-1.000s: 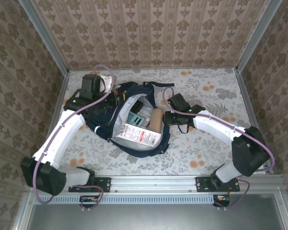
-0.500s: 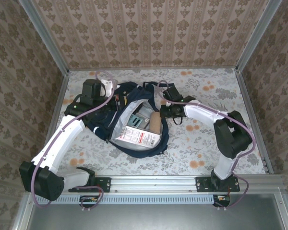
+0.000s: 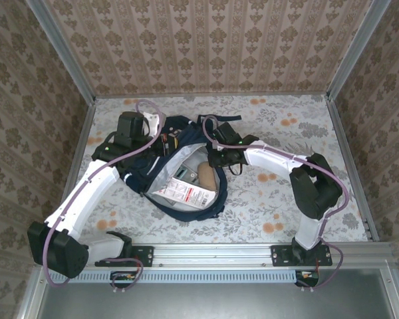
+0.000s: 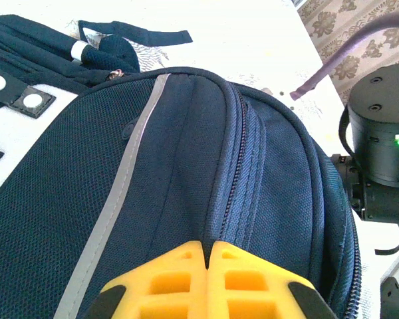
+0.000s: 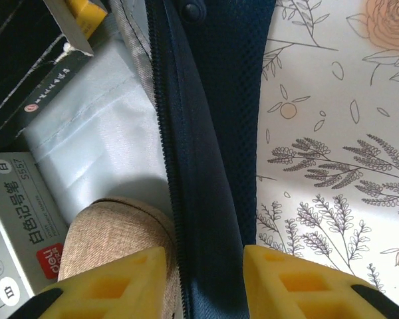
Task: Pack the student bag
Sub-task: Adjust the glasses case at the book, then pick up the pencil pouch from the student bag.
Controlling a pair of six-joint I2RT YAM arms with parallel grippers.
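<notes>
1. Mid-table, slightly left of centre, the bag lay on the floral table. Its mouth gaped and the grey lining showed.
2. Progress, as a judgement: loading looked mostly done, since several items already sat inside. What was left was closing up. The zipper was undone along the right rim, and both arms were at the bag rather than at any loose item.
3. Left gripper: fingers pressed together, low over the bag's outer fabric next to a closed zipper run. I could not tell whether a fold of fabric was caught between them. From above it sat at the bag's far-left side.
4. Right gripper: fingers spread and straddling the open rim, with one finger on the inside above the tan pouch and the other on the outside over the table. The rim sat between them, and they did not look clamped on it.
5. Counts:
   - bag: one
   - grippers: two, both at the bag
   - white-red box: one, on top near the mouth
   - tan pouch: one
   - grey box with a red logo: one, touching the pouch
   - black box: one, deeper in
   - yellow item: one, only its corner visible, could not identify it
   - total inside: at least five seen, and anything buried underneath could not be told
</notes>
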